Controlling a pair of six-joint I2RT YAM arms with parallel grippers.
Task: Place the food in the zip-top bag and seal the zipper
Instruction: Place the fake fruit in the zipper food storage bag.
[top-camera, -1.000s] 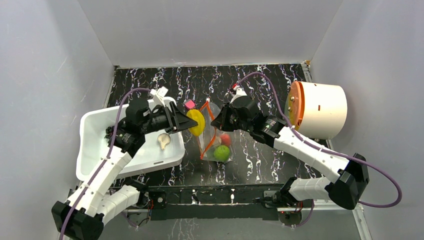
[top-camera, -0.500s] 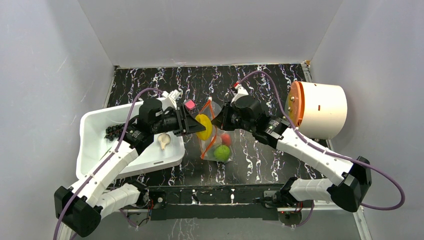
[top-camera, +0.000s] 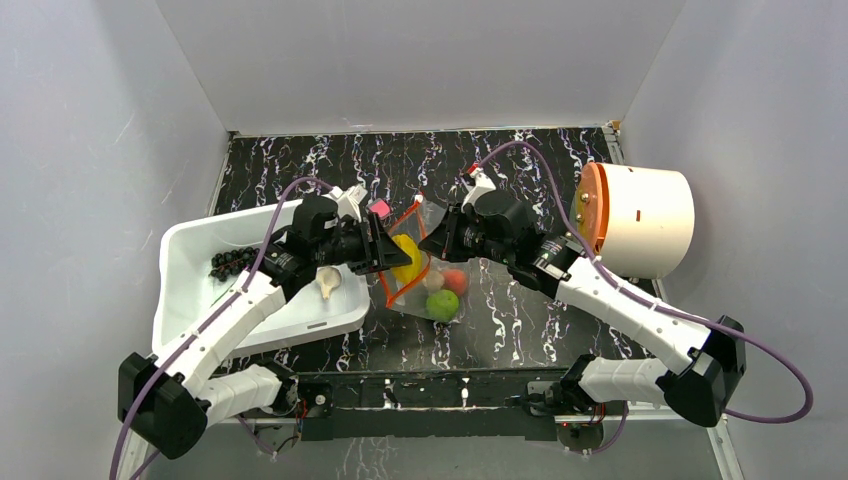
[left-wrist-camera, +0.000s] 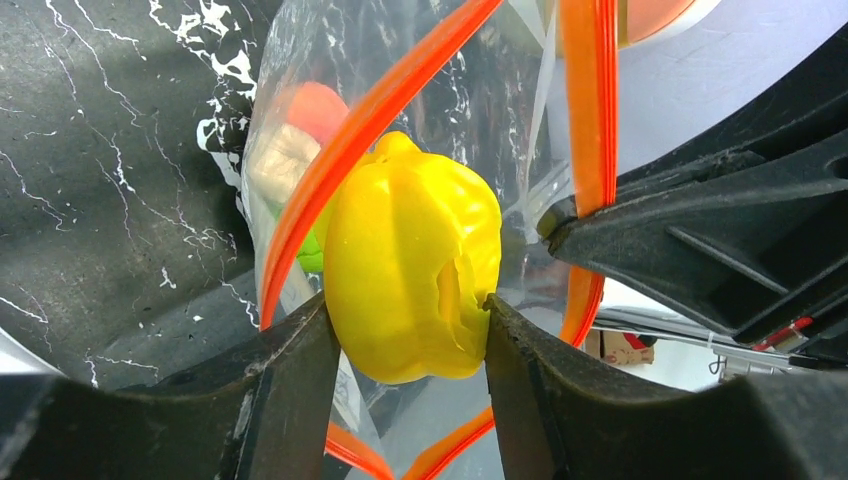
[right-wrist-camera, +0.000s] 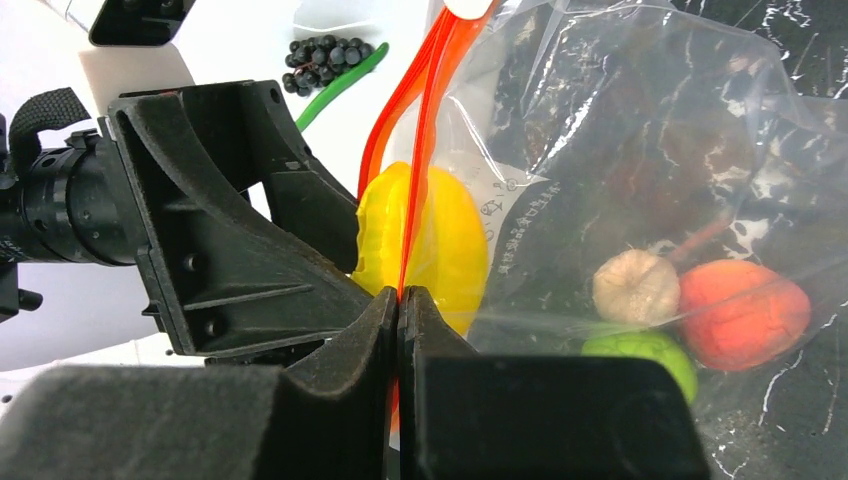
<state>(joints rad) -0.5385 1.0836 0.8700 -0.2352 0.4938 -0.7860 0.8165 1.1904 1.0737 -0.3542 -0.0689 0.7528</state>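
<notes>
At the mouth of the zip-top bag (right-wrist-camera: 640, 150), the left claw (left-wrist-camera: 410, 312) grips the yellow bell pepper (left-wrist-camera: 410, 265). Its jaws are part-way open and pressed against either side of the toy. The piece sits between the two parted runs of the zipper (left-wrist-camera: 587, 100), the orange-red strip edging the bag. The right claw (right-wrist-camera: 400, 300) is pinched fully closed on one run of that strip, across the bag from the left claw, holding the mouth up off the counter (top-camera: 520, 320). Deep inside the bag the orange ball (right-wrist-camera: 743, 313), the green ball (right-wrist-camera: 640, 350) and the beige garlic (right-wrist-camera: 635, 287) lie close together. Left of the bag stands a white bin (top-camera: 185, 280) holding the beige mushroom (top-camera: 328, 281), the long green pod (right-wrist-camera: 340, 88) and a cluster of dark grapes (right-wrist-camera: 325, 55). A small pink block (top-camera: 380, 209) lies just left of the bag's far end.
</notes>
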